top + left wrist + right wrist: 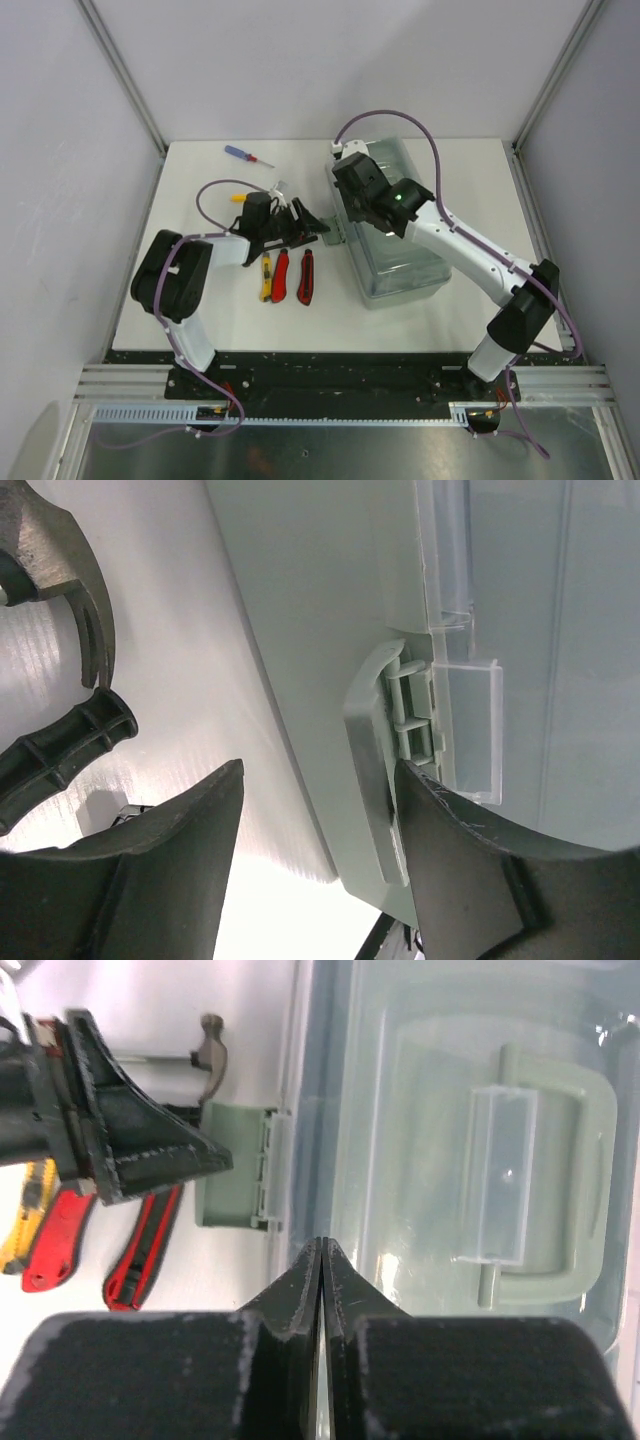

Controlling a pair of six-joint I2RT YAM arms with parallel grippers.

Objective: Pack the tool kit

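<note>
The grey-green toolbox [400,235] stands right of centre with its translucent lid [440,1080] down and the moulded handle [530,1190] on top. Its side latch [372,770] sticks out to the left, also in the right wrist view [232,1165]. My left gripper [320,775] is open around this latch, the right finger touching it; it shows in the top view [320,228]. My right gripper [322,1245] is shut and empty over the lid's left edge [352,200]. The hammer [60,580] lies beside the left gripper.
A yellow knife [266,277] and two red knives [281,275] [305,277] lie left of the box. A blue-and-red screwdriver [248,156] lies at the back left, and a yellow-handled one [240,198] sits behind the left wrist.
</note>
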